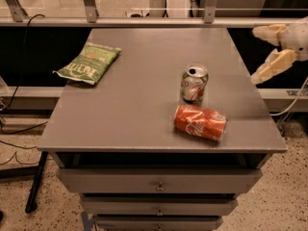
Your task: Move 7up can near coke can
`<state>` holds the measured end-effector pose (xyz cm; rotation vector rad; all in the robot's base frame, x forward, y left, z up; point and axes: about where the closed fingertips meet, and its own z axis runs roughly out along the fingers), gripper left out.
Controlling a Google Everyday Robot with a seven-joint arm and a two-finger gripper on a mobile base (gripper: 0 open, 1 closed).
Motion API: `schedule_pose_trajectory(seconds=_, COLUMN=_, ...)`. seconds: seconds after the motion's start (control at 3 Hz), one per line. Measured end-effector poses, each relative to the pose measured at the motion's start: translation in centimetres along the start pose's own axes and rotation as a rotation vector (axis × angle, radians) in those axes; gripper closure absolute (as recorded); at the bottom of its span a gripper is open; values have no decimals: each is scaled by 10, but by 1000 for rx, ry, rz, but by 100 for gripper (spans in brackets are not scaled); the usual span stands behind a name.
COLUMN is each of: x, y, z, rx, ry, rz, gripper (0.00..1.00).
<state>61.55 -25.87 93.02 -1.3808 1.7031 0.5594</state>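
The 7up can (pixel 194 84) stands upright on the grey table (pixel 144 85), right of centre, silver-white with green and red marks. The coke can (pixel 200 122) lies on its side just in front of it, near the table's front right, a small gap between them. My gripper (pixel 265 54) is at the far right, past the table's right edge and well clear of both cans. Its two cream fingers are spread apart and hold nothing.
A green chip bag (pixel 89 62) lies at the table's left side. Drawers (pixel 159 182) sit under the table front. A metal rail (pixel 144 20) runs behind the table. Cables hang at the left.
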Motion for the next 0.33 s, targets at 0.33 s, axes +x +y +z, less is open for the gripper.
schedule_pose_trajectory(seconds=0.33, x=-4, y=-5, z=-7, rx=23, ry=-6, rz=-4, gripper=0)
